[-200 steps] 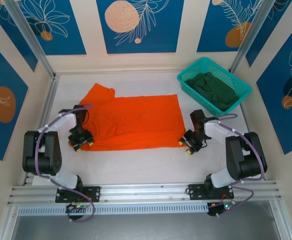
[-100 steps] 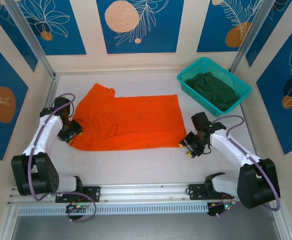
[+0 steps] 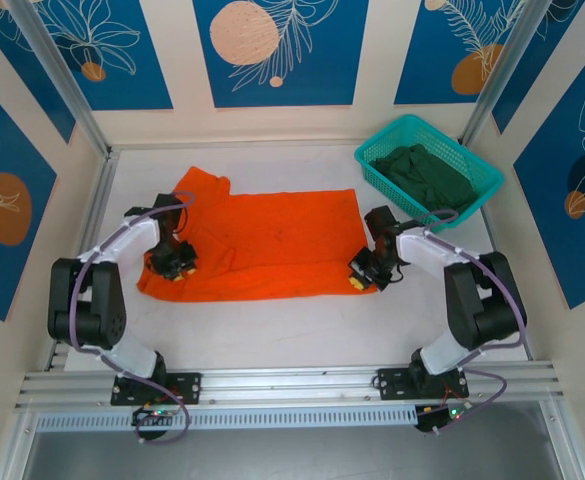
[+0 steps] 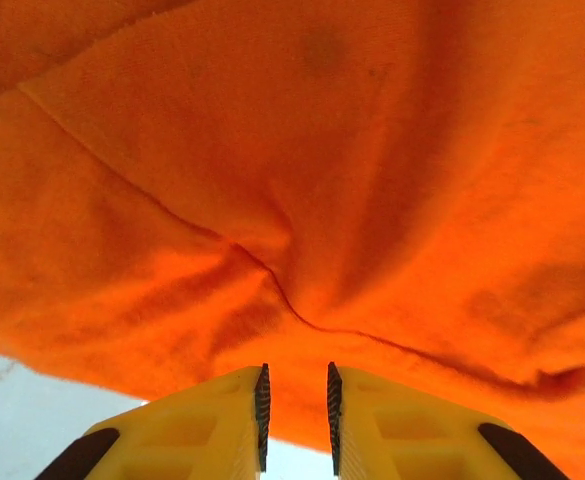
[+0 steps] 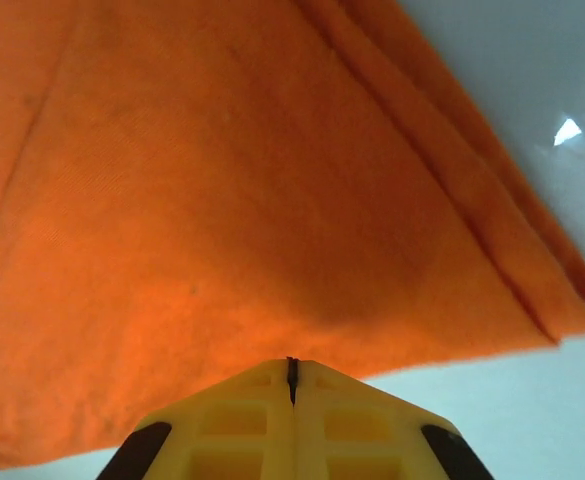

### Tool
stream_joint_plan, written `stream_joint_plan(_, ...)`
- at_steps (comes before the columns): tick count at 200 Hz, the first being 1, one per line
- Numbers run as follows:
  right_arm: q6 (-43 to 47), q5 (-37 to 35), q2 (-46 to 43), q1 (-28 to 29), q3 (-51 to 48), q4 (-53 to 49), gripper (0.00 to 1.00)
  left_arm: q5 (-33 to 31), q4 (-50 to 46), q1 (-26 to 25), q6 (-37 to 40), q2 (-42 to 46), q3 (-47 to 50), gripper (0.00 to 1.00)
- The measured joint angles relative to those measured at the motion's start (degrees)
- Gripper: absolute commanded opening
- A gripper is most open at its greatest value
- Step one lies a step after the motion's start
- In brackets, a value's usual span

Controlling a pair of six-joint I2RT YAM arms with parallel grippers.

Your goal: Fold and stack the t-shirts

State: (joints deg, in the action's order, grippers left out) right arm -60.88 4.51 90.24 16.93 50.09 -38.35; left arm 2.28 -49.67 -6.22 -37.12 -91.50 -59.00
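Note:
The orange t-shirt (image 3: 272, 245) lies spread flat in the middle of the table, one sleeve pointing to the far left. My left gripper (image 3: 176, 264) sits on its near left part. In the left wrist view the left gripper (image 4: 295, 385) is open by a narrow gap, with the hem of the orange t-shirt (image 4: 302, 180) beyond the jaws. My right gripper (image 3: 358, 280) is at the shirt's near right corner. In the right wrist view the right gripper (image 5: 292, 362) is shut, its tips meeting the edge of the orange t-shirt (image 5: 222, 200). The dark green t-shirt (image 3: 427, 180) lies crumpled in the basket.
The teal mesh basket (image 3: 392, 128) stands at the far right corner of the table. White tabletop (image 3: 272, 330) stretches between the orange shirt and the arm bases. Walls close in on the left, right and back.
My left gripper swung out left, then came back onto the shirt's left part with its jaws narrowing. My right gripper moved in to the shirt's near right corner and closed.

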Motion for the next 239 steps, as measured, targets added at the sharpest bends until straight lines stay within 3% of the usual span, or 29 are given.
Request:
stream_joint_plan(62,-4.6,-2.7,1.2,2.0,-1.5,-1.1,0.08,-1.0,3.7,0.2,-1.0,-2.2,6.6,0.27)
stream_joint_plan(144,-16.5,-3.3,-16.1,6.8,-15.5,-6.2,0.09,-1.6,3.4,0.2,-3.4,8.8,17.2,0.27)
stream_joint_plan(201,-19.1,-3.8,-23.6,9.5,-18.3,-9.2,0.2,-1.7,-0.6,0.2,-6.3,15.4,20.7,0.33)
stream_joint_plan(218,-18.9,-4.2,-25.7,10.6,-17.7,-10.7,0.22,-2.6,-3.1,0.2,-6.4,15.4,18.4,0.42)
stream_joint_plan(239,-17.7,-5.0,-27.7,11.6,-15.6,-12.4,0.32,-4.4,-6.6,0.2,-6.9,16.1,12.9,0.48)
